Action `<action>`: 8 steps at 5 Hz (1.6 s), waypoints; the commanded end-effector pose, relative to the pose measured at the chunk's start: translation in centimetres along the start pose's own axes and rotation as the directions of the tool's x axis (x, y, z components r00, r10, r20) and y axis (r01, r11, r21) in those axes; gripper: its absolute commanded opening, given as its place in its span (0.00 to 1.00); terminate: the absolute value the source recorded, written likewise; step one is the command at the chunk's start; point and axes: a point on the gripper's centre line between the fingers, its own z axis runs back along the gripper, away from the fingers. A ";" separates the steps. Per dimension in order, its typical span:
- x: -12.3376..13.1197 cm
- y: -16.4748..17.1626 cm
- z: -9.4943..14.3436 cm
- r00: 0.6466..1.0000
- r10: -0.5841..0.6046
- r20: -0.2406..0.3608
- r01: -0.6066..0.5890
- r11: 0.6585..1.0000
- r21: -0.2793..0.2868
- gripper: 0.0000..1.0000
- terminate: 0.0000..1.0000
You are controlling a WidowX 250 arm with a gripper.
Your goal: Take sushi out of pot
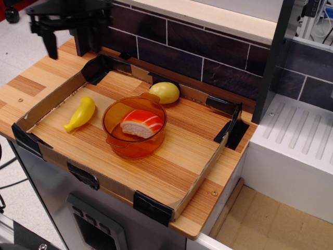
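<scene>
1. The gripper (73, 39) hangs at the upper left of the view, above the far left corner of the cardboard tray (49, 101); its two dark fingers (51, 44) point downward and stand well apart, so it is released and holds nothing
2. It touches none of the toy foods and is well apart from the pot (134, 126)
3. The sushi (141, 123) lies inside the pot, tilted, its orange-red salmon top with white stripes facing up and its white rice base showing along the lower edge
4. The pot is round, translucent orange, with small side handles, and stands upright on the wooden board near the middle of the tray
5. A yellow banana (80, 114) lies on the board just left of the pot, not touching it
6. A yellow lemon (164, 92) sits behind the pot, near the tray's back wall
7. A dark tiled wall (208, 57) rises behind the tray, and a white sink-like unit (296, 140) stands to the right
</scene>
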 end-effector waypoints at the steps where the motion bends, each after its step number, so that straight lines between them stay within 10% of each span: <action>1: -1.3 -2.4 3.3 0.962 0.274 -0.006 -0.274 0.959 -0.073 1.00 0.00; 3: -3.9 -2.8 3.0 0.733 0.679 -0.045 -0.679 0.728 -0.094 1.00 0.00; 4: -5.5 -3.3 2.5 0.670 0.739 -0.065 -0.742 0.669 -0.046 1.00 0.00; 8: -8.6 -5.2 -1.2 0.690 0.719 -0.083 -0.724 0.686 -0.079 1.00 0.00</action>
